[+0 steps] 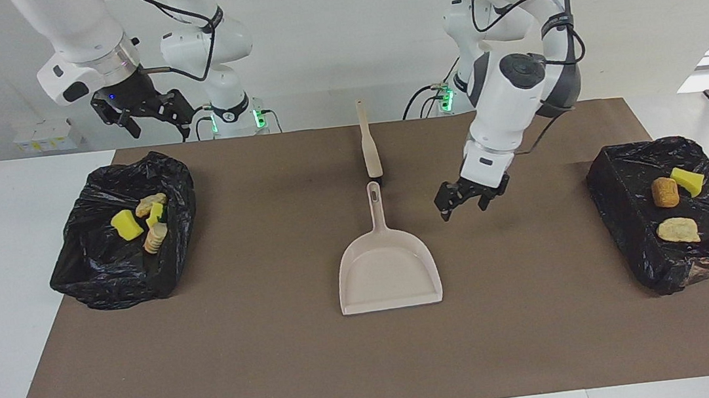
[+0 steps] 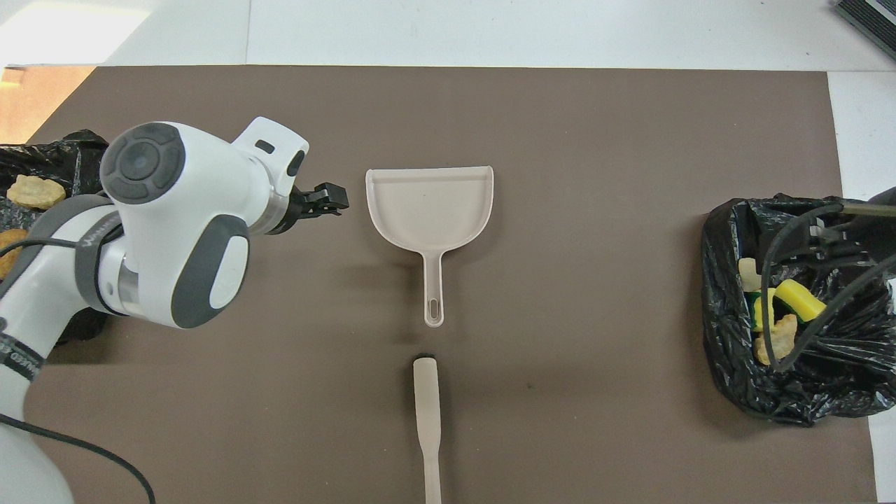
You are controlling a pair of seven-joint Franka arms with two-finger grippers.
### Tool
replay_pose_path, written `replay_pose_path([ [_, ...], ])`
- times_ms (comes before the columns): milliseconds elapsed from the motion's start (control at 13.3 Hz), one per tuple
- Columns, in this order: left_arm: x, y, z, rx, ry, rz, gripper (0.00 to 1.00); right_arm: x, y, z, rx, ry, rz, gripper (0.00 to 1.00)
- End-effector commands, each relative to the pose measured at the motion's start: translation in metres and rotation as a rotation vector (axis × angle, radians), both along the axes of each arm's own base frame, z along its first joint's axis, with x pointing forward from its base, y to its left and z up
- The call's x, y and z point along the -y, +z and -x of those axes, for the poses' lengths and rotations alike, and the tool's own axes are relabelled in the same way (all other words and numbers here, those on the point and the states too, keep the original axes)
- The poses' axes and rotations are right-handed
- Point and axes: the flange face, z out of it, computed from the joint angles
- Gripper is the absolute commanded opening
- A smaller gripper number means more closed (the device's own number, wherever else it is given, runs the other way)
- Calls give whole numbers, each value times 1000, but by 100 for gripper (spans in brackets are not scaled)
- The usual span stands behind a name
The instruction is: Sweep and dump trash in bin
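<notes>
Dustpan (image 1: pixel 388 268) lay flat and empty mid-worktop, brush (image 1: pixel 369 148) just nearer the robots, both let go: by my reading, the sweeping looked done. Trash sat split, four scraps (image 1: pixel 143 222) in the bag-lined bin (image 1: pixel 109 277) at the right arm's end, three pieces (image 1: pixel 675 205) on the black-wrapped box (image 1: pixel 636 242) at the left arm's end. Next move likely called for parking the arms. Left tool (image 1: pixel 463 202) hung low over bare mat beside the dustpan, fingers spread, holding nothing. Right tool (image 1: pixel 151 118) waited high above its bin, open and empty
</notes>
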Motion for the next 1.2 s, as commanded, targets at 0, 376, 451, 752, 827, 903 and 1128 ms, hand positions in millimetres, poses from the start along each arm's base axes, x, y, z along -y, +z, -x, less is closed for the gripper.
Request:
replay_pose_path([
  [0,-46,1,-12,-6,-60,-13,100,4,0,5,10,13,-15,100],
  [376,-113,12,-32,22,-159,-34,100,4,1,3,23,10,-15,100],
  [451,-135,18,-36,17,-189,-40,100,5,1,3,21,13,-16,100],
  [752,-201,34,-41,3,-321,-58,100,9,0,3,20,1,-15,100],
  [827,-211,44,-39,-3,-333,-61,100,8,0,3,20,4,-15,100],
  [903,-218,58,-38,-14,-341,-78,100,8,0,3,20,4,-15,100],
  [1128,-228,103,-19,-34,-350,-133,100,8,0,3,20,2,-15,100],
])
